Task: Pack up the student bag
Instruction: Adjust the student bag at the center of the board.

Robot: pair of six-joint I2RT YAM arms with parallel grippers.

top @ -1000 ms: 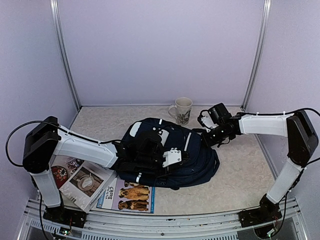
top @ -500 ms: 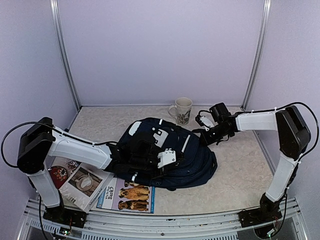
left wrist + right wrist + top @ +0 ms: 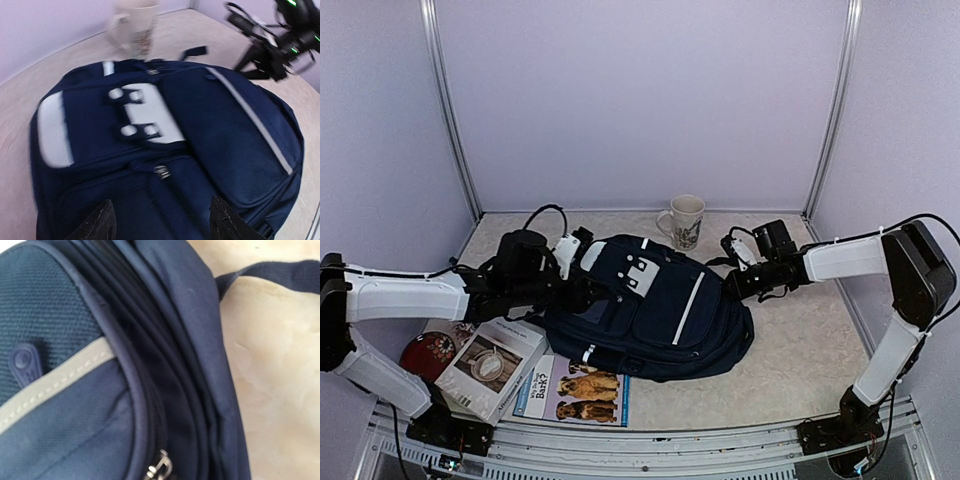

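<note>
The student bag point(image 3: 660, 315) lies flat in the middle of the table, navy with white stripes and a white-grey patch point(image 3: 145, 112); its zips look shut. My left gripper point(image 3: 585, 292) hovers at the bag's left end, open, its dark fingertips point(image 3: 97, 224) spread over the front pocket with nothing between them. My right gripper point(image 3: 732, 283) sits at the bag's upper right edge. Its fingers are hidden in the right wrist view, which shows the bag's side seams point(image 3: 165, 390) and a metal zip pull point(image 3: 160, 469) close up.
A patterned mug point(image 3: 686, 220) stands behind the bag near the back wall. Books and a dog magazine point(image 3: 575, 390) lie at the front left, partly under the bag, beside a booklet point(image 3: 485, 365). A loose strap point(image 3: 270, 275) trails onto the table.
My left arm has pulled back leftwards from over the bag's middle to its left end, and its jaws have opened. The right gripper has barely shifted.
</note>
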